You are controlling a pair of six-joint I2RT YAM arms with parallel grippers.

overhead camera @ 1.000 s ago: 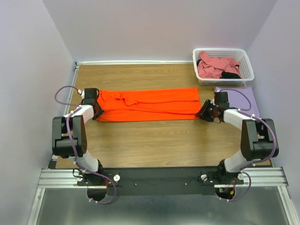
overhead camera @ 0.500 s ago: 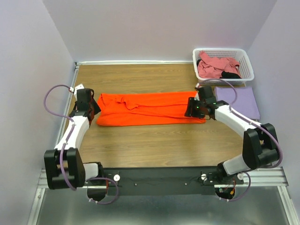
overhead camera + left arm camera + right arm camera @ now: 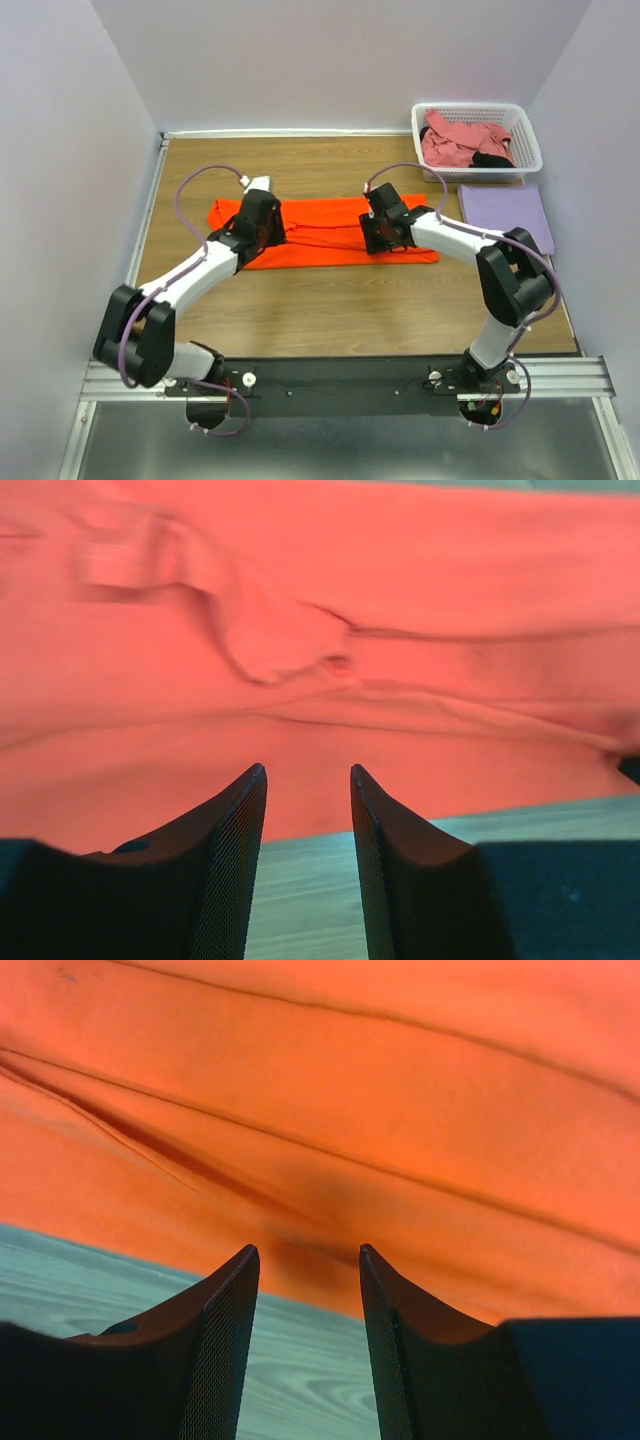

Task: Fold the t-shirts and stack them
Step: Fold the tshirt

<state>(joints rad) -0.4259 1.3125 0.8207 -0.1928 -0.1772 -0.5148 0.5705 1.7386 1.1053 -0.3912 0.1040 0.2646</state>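
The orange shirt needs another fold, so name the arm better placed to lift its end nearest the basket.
Right, probably. The right tool, open, is over the half of the shirt nearer the basket; the left tool, also open, is over the other half, farther from that end.

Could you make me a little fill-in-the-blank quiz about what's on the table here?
1. The left gripper and right gripper are both over the ____ t-shirt.
2. The pink t-shirt and a bit of black cloth lie in the ____ basket.
3. The lavender t-shirt lies neatly ____ beside the basket.
4. Each gripper has ____ fingers.

Missing words: orange; white; folded; two.
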